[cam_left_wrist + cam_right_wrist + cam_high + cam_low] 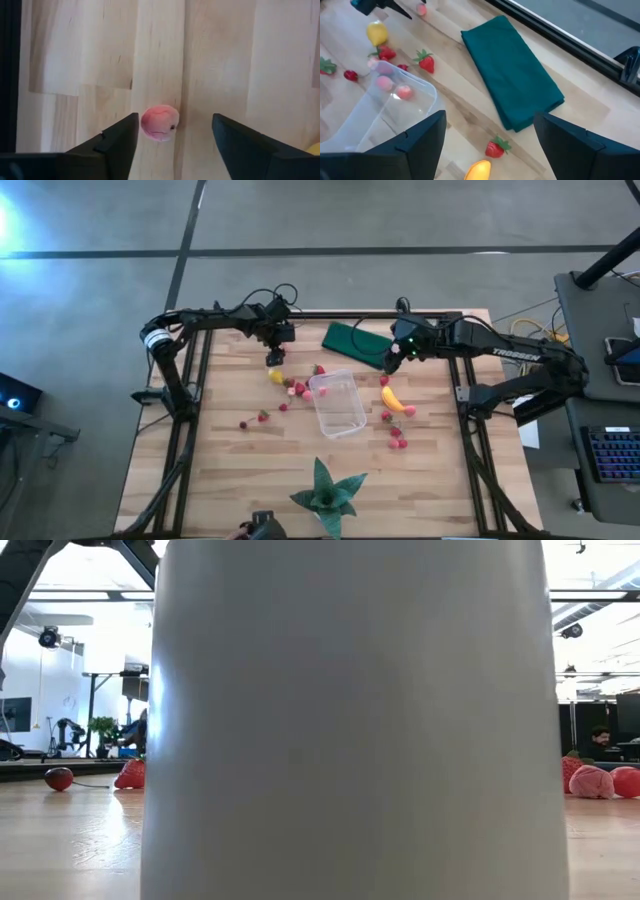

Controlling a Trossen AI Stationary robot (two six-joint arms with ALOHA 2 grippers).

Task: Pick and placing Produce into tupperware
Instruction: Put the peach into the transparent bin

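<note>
My left gripper is open, pointing down at the table's far left part. A pink berry lies on the wood between its two fingers, apart from both. A yellow lemon piece lies just nearer. The clear tupperware stands mid-table, and pink pieces show at its far end. My right gripper is open and empty above the table, right of the tub's far end. A banana and a strawberry lie below it. More red and pink berries are scattered on both sides of the tub.
A folded dark green cloth lies at the far edge between the arms. A green star-shaped leafy plant stands near the front edge. A white pot wall fills most of the low view. Bare wood lies at front left and front right.
</note>
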